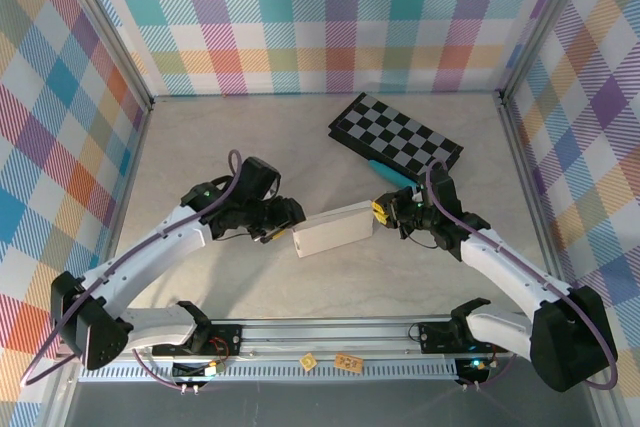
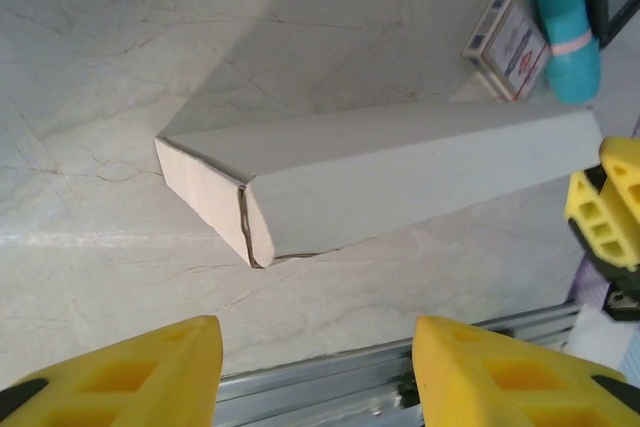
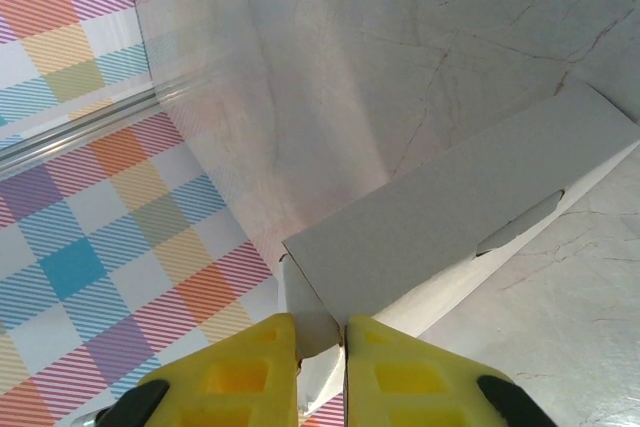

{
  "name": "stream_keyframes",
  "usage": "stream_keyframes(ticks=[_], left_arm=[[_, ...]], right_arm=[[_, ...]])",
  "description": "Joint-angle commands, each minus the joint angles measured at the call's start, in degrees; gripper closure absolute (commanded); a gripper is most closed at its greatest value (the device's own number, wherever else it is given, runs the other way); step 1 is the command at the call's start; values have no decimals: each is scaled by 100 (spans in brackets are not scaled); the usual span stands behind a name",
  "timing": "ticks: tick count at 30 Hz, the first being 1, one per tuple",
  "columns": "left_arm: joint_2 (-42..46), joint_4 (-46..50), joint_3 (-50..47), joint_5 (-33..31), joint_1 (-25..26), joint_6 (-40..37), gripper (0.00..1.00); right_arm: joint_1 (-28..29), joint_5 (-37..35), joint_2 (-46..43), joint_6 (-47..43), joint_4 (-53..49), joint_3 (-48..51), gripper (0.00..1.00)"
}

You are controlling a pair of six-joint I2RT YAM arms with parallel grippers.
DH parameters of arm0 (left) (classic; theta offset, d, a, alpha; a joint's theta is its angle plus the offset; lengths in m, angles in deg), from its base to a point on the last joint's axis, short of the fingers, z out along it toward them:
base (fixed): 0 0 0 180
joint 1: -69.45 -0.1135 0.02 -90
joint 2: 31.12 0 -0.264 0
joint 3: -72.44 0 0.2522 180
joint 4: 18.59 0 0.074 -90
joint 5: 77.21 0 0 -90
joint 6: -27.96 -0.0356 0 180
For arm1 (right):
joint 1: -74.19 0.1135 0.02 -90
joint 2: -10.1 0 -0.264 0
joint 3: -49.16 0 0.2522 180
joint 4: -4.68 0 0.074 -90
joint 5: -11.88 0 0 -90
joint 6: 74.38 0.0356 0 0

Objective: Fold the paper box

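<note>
The right claw [image 3: 320,337] pinches a thin end flap of the plain white cardboard paper box [image 1: 335,230], which it holds above the grey marbled table [image 1: 230,147] between the arms. The left claw [image 2: 318,342] stands spread, just short of the box's other end. Beyond the box, a small patterned packet [image 2: 505,44] carries print too blurred to read. The frame edge cuts off a teal cylinder [image 2: 562,17].

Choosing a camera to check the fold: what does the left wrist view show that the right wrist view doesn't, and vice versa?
Left wrist, not right: the seamed end of the box, a small packet, a teal tube, and the left jaws open, clear of the box. Right wrist, not left: the right jaws pinching a box flap, a slot in its side, the plaid wall. Both: the white box held above the marbled table.
</note>
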Motion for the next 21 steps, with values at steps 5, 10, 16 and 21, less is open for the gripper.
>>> stream_keyframes(ticks=[5,10,16,21], left_arm=[[314,-1291,-828,366,-369,1291,50],[312,-1907,-1139,486,-460,1677,54],[346,-1859,-1173,504,-477,1678,62],[521,-1557,-1273,579,-506,1619,64]], right_arm=[[-18,-215,42,-136,-689,226,84],[-11,-233,6,-136,-720,229,84],[-19,-241,-3,-127,-721,234,85],[-16,-237,15,-127,-724,210,85]])
